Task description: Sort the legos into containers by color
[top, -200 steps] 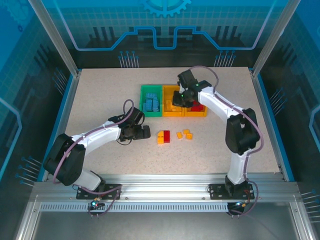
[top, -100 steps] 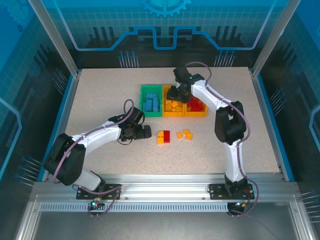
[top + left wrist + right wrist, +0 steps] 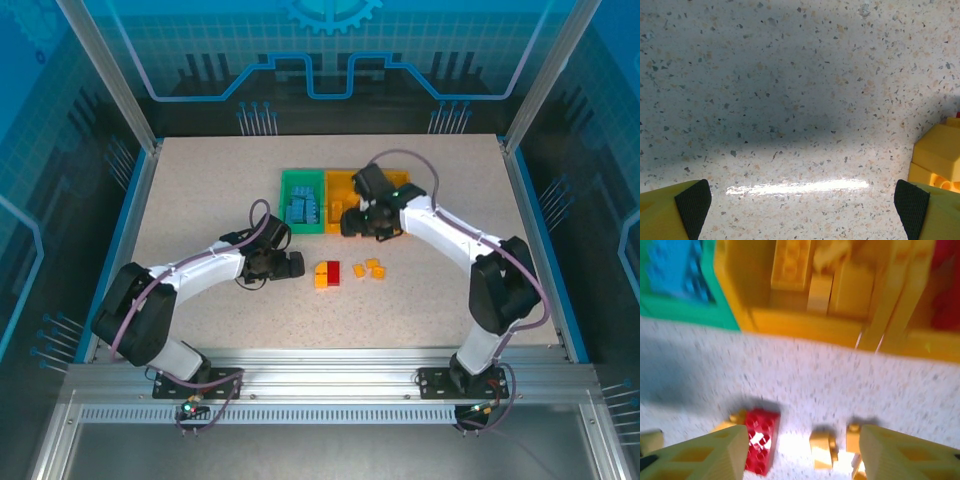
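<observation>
The right gripper (image 3: 804, 439) hung spread and, so far as its blurred view showed, empty by the front edge of the bins, beyond the red brick (image 3: 760, 442) at lower left, which touched a yellow brick (image 3: 320, 276) beside the wide-spread left gripper (image 3: 802, 200), so one pinch might have taken both colors.

The table (image 3: 200, 190) was pale, with lots of tiny dark and brown specks. A thin blue strip (image 3: 122, 235) ran along its left side. Shiny blue walls (image 3: 330, 50) stood around it, held up by gray metal posts (image 3: 112, 75). A gray metal rail (image 3: 330, 375) lay across the near edge. A bright streak of light (image 3: 797, 187) shone on the tabletop.
</observation>
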`<act>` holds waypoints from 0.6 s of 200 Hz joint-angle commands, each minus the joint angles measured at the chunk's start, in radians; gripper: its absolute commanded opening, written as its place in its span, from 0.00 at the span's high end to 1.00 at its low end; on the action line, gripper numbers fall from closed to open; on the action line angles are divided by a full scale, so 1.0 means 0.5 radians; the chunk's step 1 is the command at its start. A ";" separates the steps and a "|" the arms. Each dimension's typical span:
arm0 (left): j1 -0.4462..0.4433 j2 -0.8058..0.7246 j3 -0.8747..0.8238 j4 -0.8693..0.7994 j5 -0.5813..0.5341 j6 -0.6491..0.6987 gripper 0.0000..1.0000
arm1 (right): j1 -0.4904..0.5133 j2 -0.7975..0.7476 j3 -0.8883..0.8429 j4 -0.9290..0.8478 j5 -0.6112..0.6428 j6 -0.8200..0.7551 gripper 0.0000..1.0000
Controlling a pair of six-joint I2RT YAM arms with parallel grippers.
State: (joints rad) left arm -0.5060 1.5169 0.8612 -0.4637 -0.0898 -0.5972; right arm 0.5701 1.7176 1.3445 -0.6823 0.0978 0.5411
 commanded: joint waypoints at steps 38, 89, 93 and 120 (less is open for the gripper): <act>-0.003 0.005 0.009 0.007 -0.001 -0.035 0.01 | 0.230 0.059 -0.309 0.008 0.223 0.093 0.46; -0.002 -0.007 -0.014 -0.007 -0.020 -0.024 0.01 | 0.274 0.214 -0.228 -0.040 0.265 0.084 0.47; -0.001 -0.006 -0.016 -0.008 -0.020 -0.024 0.01 | 0.274 0.226 -0.223 -0.045 0.262 0.084 0.48; -0.003 -0.012 -0.025 -0.014 -0.026 -0.018 0.01 | 0.276 0.304 -0.216 -0.053 0.261 0.095 0.50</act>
State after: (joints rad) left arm -0.5060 1.5219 0.8612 -0.4629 -0.0902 -0.6014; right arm 0.6960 1.8343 1.2118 -0.6895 0.2100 0.5755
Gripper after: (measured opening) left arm 0.987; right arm 0.503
